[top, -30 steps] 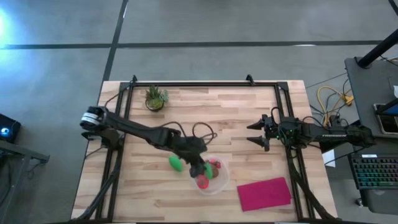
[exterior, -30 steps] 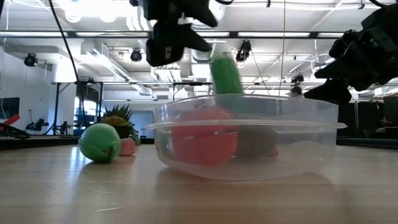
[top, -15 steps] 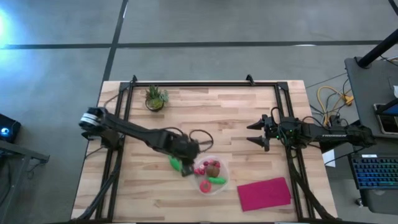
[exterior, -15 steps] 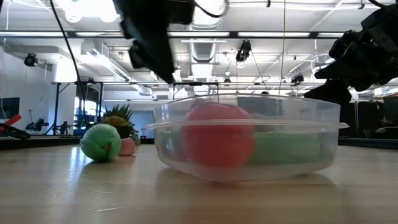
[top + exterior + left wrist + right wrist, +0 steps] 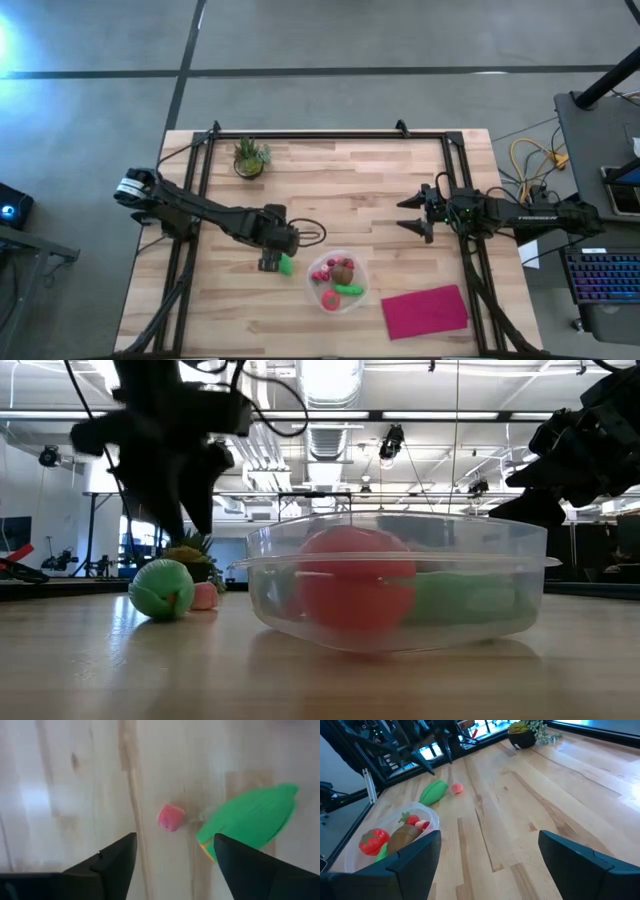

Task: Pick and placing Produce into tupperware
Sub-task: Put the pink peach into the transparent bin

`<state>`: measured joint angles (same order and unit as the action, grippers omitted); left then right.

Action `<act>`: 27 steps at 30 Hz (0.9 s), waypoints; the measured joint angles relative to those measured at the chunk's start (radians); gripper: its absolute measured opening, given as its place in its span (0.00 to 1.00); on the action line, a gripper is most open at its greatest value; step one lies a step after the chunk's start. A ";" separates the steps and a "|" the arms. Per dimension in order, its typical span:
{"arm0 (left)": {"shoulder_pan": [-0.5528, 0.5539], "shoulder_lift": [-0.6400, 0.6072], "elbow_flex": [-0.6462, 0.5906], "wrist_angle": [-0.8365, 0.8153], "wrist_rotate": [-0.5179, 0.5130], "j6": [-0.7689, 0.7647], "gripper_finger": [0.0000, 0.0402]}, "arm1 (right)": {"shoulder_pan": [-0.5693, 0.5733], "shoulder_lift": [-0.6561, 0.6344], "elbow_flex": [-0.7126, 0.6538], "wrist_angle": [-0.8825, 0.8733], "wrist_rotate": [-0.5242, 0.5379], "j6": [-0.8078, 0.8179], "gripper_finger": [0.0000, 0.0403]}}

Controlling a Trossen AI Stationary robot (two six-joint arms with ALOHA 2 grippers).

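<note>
The round clear tupperware [image 5: 338, 281] stands near the table's front middle. It holds a red tomato piece [image 5: 328, 298], a brown oval [image 5: 343, 270], a green elongated piece [image 5: 349, 290] and small red bits. Just left of it, a green leafy piece [image 5: 250, 820] and a tiny pink bit [image 5: 171, 816] lie on the wood. My left gripper [image 5: 175, 865] hangs open above these two and touches neither; the pink bit shows between its fingers. My right gripper [image 5: 412, 213] is open and empty at the right, well above the table.
A small potted plant [image 5: 250, 157] stands at the far left. A flat magenta cloth [image 5: 425, 311] lies at the front right, beside the tupperware. Bare wood lies between the tupperware and my right gripper. A black frame runs along the table's edges.
My left gripper held a green elongated piece over the tupperware and let it go. The piece now lies inside, beside the tomato. The gripper has then gone toward the table's left edge, off the tupperware, and now hangs over the green leafy piece and the pink bit.
</note>
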<state>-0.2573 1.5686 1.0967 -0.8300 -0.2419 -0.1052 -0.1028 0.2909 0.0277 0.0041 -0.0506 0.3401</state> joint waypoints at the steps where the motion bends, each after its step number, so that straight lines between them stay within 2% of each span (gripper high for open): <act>1: 0.000 0.003 -0.017 0.022 -0.001 0.030 0.63 | 0.000 0.000 0.000 0.000 0.000 0.000 0.81; 7: 0.008 0.005 -0.075 0.161 0.000 0.060 0.61 | 0.000 0.000 0.000 0.000 0.000 0.000 0.81; 14: 0.027 0.017 -0.098 0.171 0.007 0.067 0.51 | 0.000 0.000 0.000 0.000 0.000 0.000 0.81; 17: 0.044 0.015 -0.115 0.223 0.008 0.066 0.48 | 0.000 0.000 0.000 0.000 0.000 0.000 0.81; 27: 0.090 0.015 -0.172 0.241 0.088 0.057 0.47 | 0.000 0.000 0.000 0.000 0.000 0.000 0.81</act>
<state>-0.1672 1.5837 0.9250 -0.5885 -0.1539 -0.0486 -0.1028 0.2909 0.0277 0.0042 -0.0508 0.3401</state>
